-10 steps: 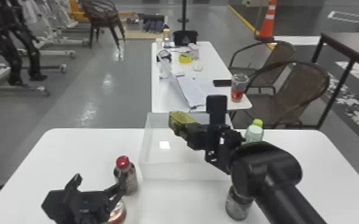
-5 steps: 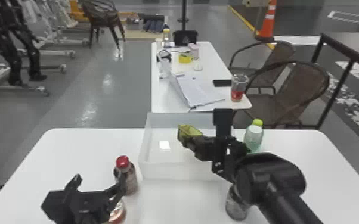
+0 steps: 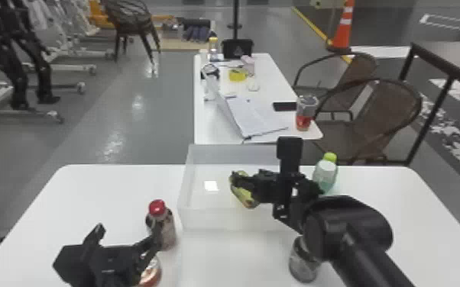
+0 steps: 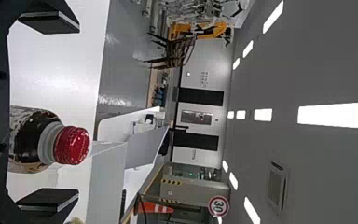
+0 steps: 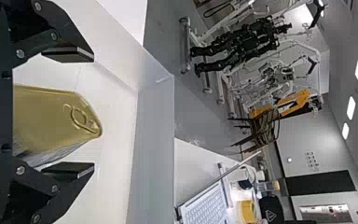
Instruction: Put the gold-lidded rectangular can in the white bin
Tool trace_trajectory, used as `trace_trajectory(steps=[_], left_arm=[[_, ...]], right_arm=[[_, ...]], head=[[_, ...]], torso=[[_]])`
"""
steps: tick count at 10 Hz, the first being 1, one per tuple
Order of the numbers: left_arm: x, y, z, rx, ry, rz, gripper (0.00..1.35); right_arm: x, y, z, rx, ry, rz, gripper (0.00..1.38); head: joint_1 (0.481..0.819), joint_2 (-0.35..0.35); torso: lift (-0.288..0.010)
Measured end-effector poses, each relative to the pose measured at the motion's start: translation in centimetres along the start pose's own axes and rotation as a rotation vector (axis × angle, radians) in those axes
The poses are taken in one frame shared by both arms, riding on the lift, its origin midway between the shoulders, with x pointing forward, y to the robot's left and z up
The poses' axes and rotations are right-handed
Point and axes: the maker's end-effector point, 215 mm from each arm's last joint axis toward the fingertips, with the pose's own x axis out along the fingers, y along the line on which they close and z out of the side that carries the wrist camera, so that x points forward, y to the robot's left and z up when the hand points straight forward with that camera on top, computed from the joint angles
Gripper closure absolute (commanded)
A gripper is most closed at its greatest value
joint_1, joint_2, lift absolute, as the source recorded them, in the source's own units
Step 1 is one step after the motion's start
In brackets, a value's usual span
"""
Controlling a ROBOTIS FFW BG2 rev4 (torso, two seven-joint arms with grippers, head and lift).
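1. Gold-lidded rectangular metal can [image 3: 245, 195]: tilted within the walls of the white translucent plastic bin [image 3: 202, 220]; whether its full weight is borne by the bin cannot be told.
2. Black two-fingered right gripper [image 5: 93, 113]: fingers spread on either side of the can, with a gap left at one side, presumably so that it can be freed without being dragged.
3. Bin: set mid-table on the white table [image 3: 88, 194], likely so that it can be reached by both arms.
4. Left gripper [image 4: 79, 110]: parked open at near left, short of the red-capped dark bottle [image 4: 32, 140], which is left unclamped.
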Motion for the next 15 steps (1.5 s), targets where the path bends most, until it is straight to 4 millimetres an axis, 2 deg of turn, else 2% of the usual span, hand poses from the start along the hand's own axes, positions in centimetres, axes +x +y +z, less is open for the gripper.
trace_trajectory(steps=[2,3,4,6,8,10,11,12,14,15], left_arm=[[0.0,0.0,0.0,0.0,0.0,0.0,0.07],[0.0,0.0,0.0,0.0,0.0,0.0,0.07],[0.0,0.0,0.0,0.0,-0.001,0.0,0.07],[0.0,0.0,0.2,0.001,-0.005,0.0,0.07],[0.1,-0.1,0.3,0.0,-0.009,0.0,0.07],[0.2,-0.1,0.6,0.002,-0.016,-0.002,0.07],[0.2,-0.2,0.8,0.007,-0.02,-0.006,0.07],[0.2,-0.1,0.9,0.01,-0.023,-0.005,0.07],[0.1,0.0,0.9,0.013,-0.026,0.001,0.07],[0.0,0.2,0.8,0.014,-0.024,0.003,0.07]], right_arm=[[-0.2,0.2,1.2,0.007,-0.032,0.008,0.26],[-0.7,0.3,2.5,0.015,-0.062,0.012,0.26],[-1.5,0.7,4.8,0.025,-0.111,0.018,0.26],[-4.6,1.0,9.3,0.054,-0.205,0.029,0.3],[-8.7,-0.5,10.5,0.063,-0.263,0.004,0.3],[-13.2,-3.3,10.1,0.035,-0.303,-0.059,0.26],[-15.7,-4.6,9.0,-0.011,-0.311,-0.11,0.15],[-17.8,-5.5,6.8,-0.062,-0.291,-0.166,0.0],[-21.9,-7.2,4.3,-0.152,-0.277,-0.268,0.0],[-23.5,-7.0,3.6,-0.18,-0.301,-0.26,0.03]], head=[[0.549,0.0],[0.549,0.0],[0.549,0.0],[0.549,0.0],[0.549,0.0],[0.549,0.0],[0.549,0.0],[0.549,0.0],[0.549,0.0],[0.549,0.0]], torso=[[-0.1],[-0.1],[-0.1],[-0.1],[-0.1],[-0.1],[-0.1],[-0.1],[-0.1],[-0.1]])
